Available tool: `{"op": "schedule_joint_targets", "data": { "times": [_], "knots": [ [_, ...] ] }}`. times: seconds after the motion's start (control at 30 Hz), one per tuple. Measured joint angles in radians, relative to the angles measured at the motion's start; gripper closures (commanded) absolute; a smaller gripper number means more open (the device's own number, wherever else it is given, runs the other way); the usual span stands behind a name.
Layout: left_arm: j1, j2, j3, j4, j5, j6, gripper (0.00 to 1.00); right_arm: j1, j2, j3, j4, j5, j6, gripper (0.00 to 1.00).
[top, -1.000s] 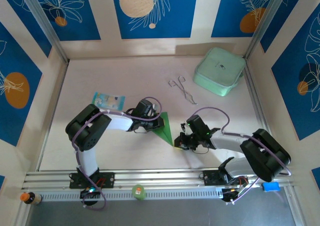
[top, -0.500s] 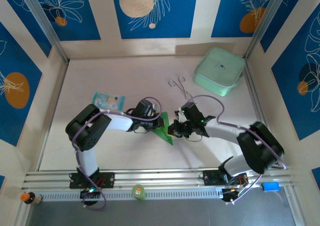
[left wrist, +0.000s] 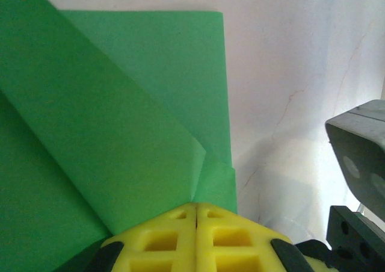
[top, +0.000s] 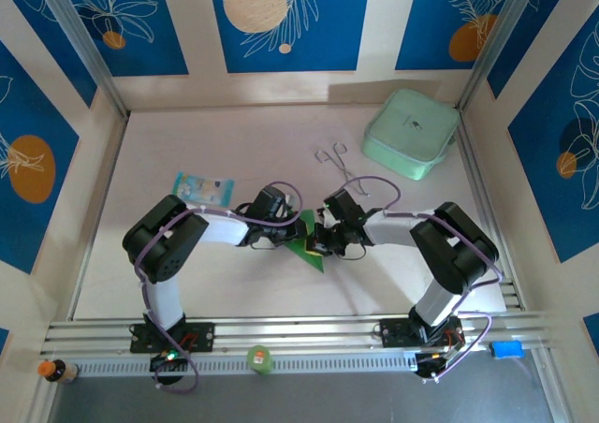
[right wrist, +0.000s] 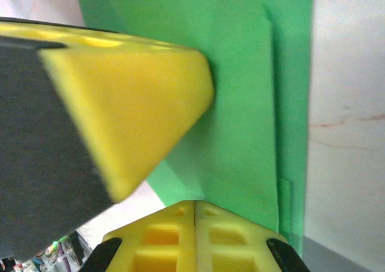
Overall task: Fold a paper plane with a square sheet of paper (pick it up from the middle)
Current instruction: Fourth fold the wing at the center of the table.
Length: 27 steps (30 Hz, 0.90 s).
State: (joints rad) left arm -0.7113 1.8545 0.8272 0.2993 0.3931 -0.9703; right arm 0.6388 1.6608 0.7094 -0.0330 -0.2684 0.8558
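Both arms' jaws pressed together over the folded green sheet at the middle of the worktop (top: pixel 234 142).

The square sheet of paper (top: pixel 313 255), creased into overlapping flaps, lies flat just toward 6 o'clock of centre. The left jaws meet it from 9 o'clock and the right jaws from 3 o'clock. Each wrist view shows its yellow pads (left wrist: pixel 162 239) closed seam to seam at the paper's (left wrist: pixel 120 121) edge. I cannot tell whether any paper is caught between them. A mint box (top: pixel 410 133) sits toward 1 o'clock and a blue packet (top: pixel 203 187) toward 10.
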Motion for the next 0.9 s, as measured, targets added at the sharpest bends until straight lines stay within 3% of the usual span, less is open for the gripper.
{"op": "schedule_joint_targets", "data": {
  "times": [0.33, 0.53, 0.9],
  "knots": [
    [0.000, 0.000, 0.003, -0.006, 0.000, 0.004, 0.94, -0.025, -0.020, -0.121, 0.189, -0.049, 0.013, 0.98],
    [-0.001, -0.010, 0.018, -0.049, 0.006, 0.025, 0.86, -0.043, -0.029, -0.177, 0.281, -0.089, 0.028, 1.00],
    [-0.006, -0.052, 0.055, -0.117, 0.031, 0.055, 0.96, -0.055, -0.030, -0.191, 0.294, -0.120, 0.035, 1.00]
  ]
}}
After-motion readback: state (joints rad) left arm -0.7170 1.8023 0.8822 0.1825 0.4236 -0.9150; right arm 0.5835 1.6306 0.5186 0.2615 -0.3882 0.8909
